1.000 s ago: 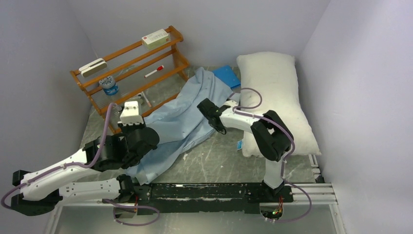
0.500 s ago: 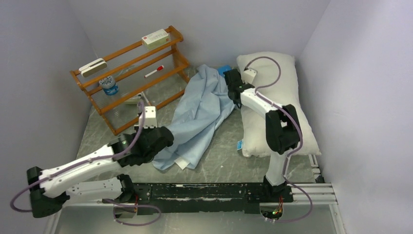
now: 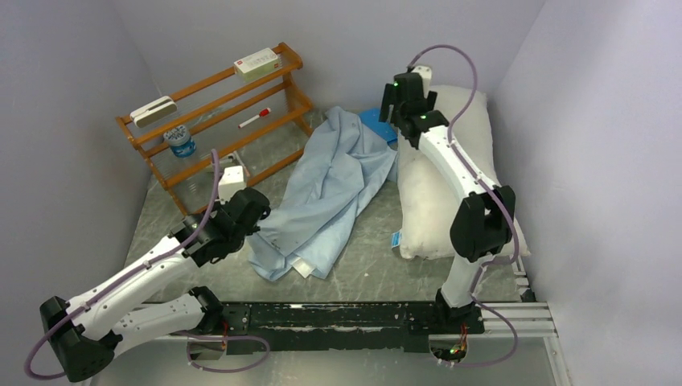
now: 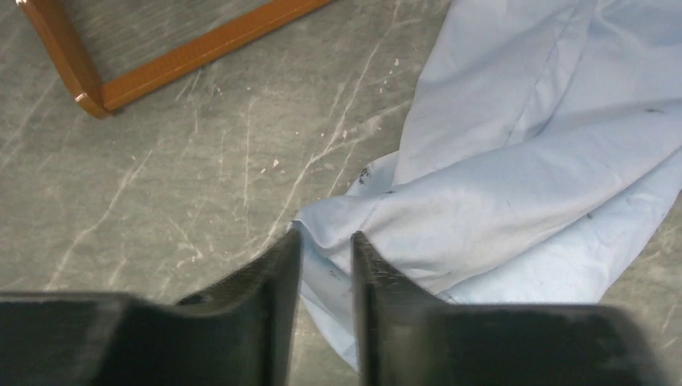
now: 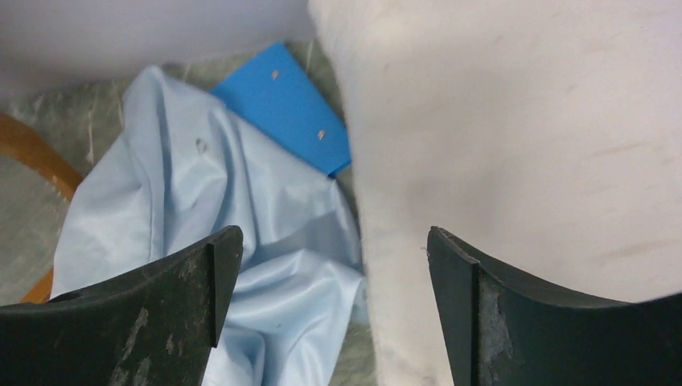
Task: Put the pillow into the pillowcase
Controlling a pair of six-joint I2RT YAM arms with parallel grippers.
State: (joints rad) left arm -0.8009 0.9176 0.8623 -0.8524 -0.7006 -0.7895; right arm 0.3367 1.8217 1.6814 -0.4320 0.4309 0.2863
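Note:
The white pillow [image 3: 426, 209] lies lengthwise along the right wall, its small blue tag [image 3: 396, 239] at the near left corner. The crumpled pale-blue pillowcase [image 3: 330, 189] lies beside it on its left, touching its left edge. My left gripper [image 3: 259, 215] hovers above the pillowcase's near left edge. In the left wrist view my left gripper [image 4: 325, 237] has its jaws a narrow gap apart, with the pillowcase [image 4: 523, 161] edge below them. My right gripper [image 3: 392, 108] hovers wide open over the pillow's far left corner. My right gripper [image 5: 331, 237] holds nothing, with pillow [image 5: 523, 121] and pillowcase [image 5: 201, 209] below.
A stiff bright-blue sheet [image 3: 376, 125] lies at the back, partly under the pillowcase and pillow. A wooden rack [image 3: 217, 112] with small items stands at the back left; its foot [image 4: 193, 56] lies close ahead of my left gripper. Walls close in on three sides.
Both grippers were shut and now stand open. The right arm swung from the pillowcase's middle up to the far pillow corner. The left gripper came lower, and the pillowcase shifted toward the pillow.

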